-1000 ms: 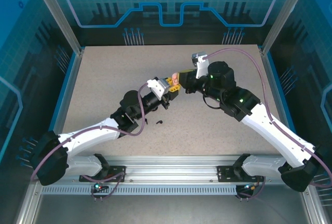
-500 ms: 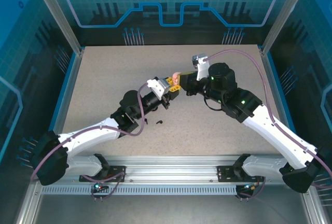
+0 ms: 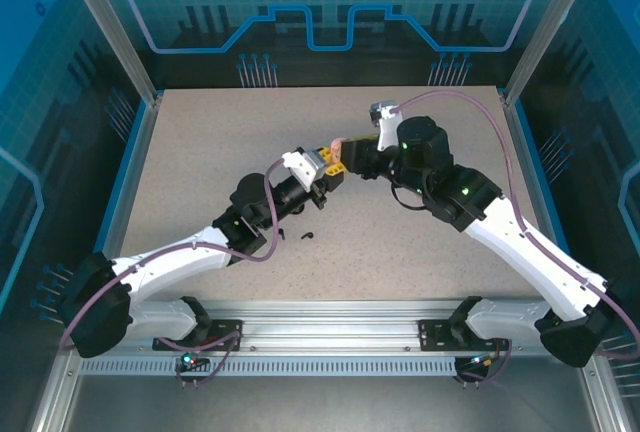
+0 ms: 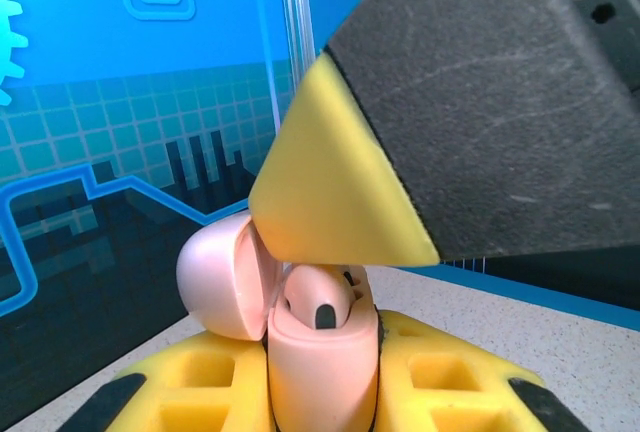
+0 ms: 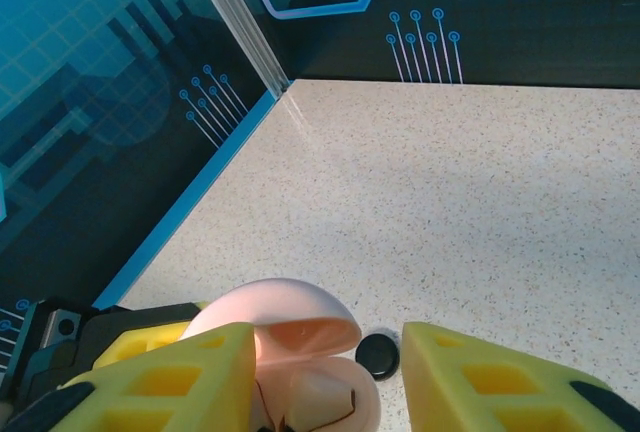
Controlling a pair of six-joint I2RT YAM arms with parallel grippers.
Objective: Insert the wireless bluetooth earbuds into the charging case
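L pincer (image 4: 322,392) clamps pink case (image 4: 318,347), lid up; R pincer (image 5: 325,377) spread over it

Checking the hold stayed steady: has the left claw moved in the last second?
No. The left claw, shut on the pink case, keeps the same offset from the small black piece on the table.

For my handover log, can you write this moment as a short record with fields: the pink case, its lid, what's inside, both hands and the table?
left hand: shut on the pale pink round plastic charging case
lid: open, swung to one side
contents: one pale pink earbud sits in the case
right hand: open, fingers either side of the case
speckled beige table: small black items lie near the left arm
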